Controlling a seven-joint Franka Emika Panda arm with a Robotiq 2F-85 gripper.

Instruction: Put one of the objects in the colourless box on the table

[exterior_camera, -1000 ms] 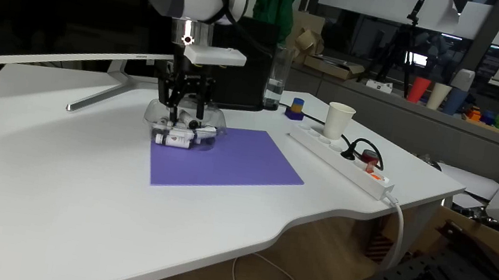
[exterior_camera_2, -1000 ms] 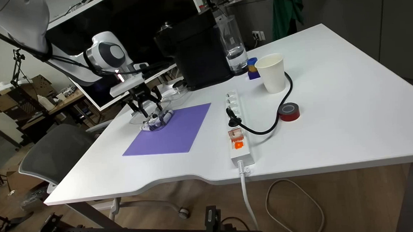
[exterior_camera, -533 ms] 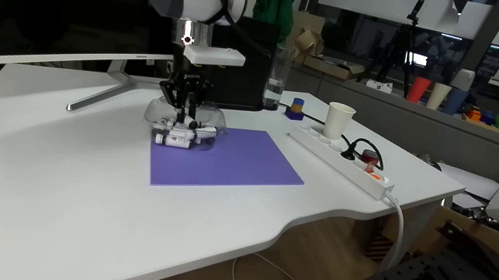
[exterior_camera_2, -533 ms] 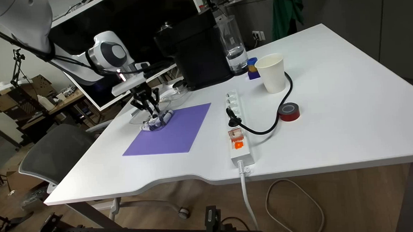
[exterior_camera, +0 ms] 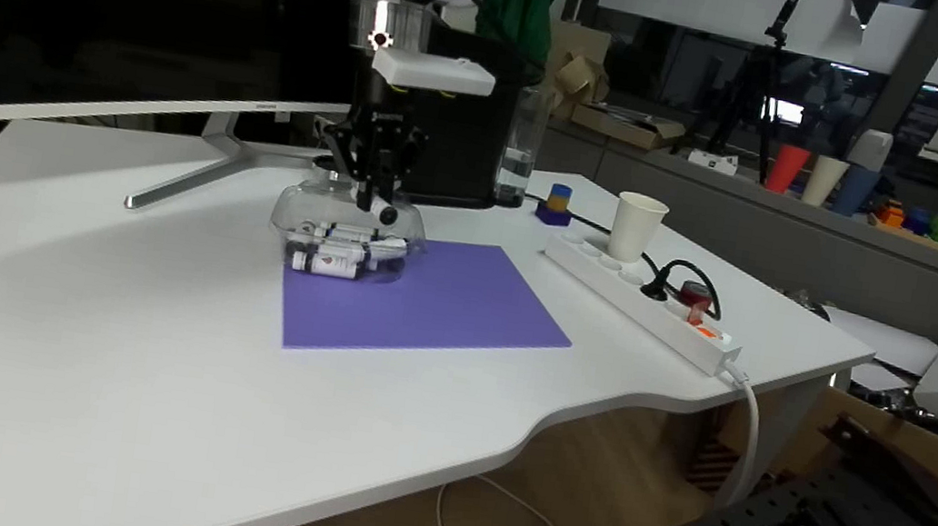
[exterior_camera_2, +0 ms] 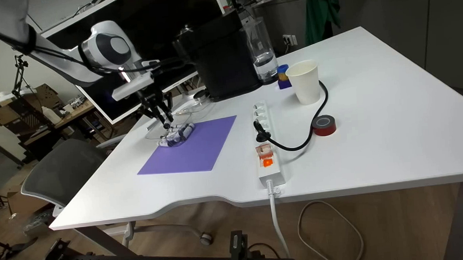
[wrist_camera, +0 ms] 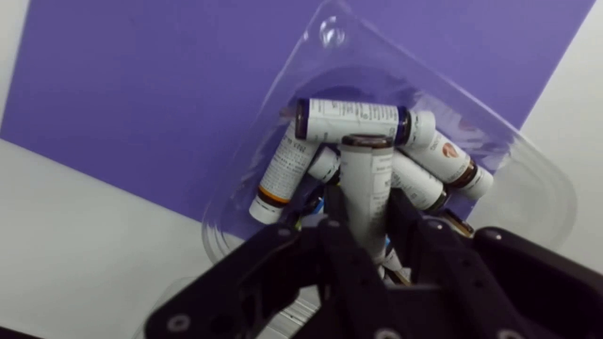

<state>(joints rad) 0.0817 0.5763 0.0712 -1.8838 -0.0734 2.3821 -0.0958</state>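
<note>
Above the colourless box [wrist_camera: 532, 202], pinching one bottle [wrist_camera: 366, 195] in the jaws, seemingly halfway, with release onto the tabletop [exterior_camera: 143, 364] remaining.

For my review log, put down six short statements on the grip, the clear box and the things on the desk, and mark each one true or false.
1. The end effector is closed on a small white-labelled bottle. True.
2. That bottle is the only one in view. False: other bottles lie in the colourless box.
3. The paper cup stands upright on the white table, off the purple mat. True.
4. The colourless box lies wholly over the purple mat. False: it reaches past the mat's edges, over the white table.
5. A black plug sits in the white power strip. True.
6. The white power strip lies on the purple mat. False: it lies on the white table, apart from the mat.
</note>
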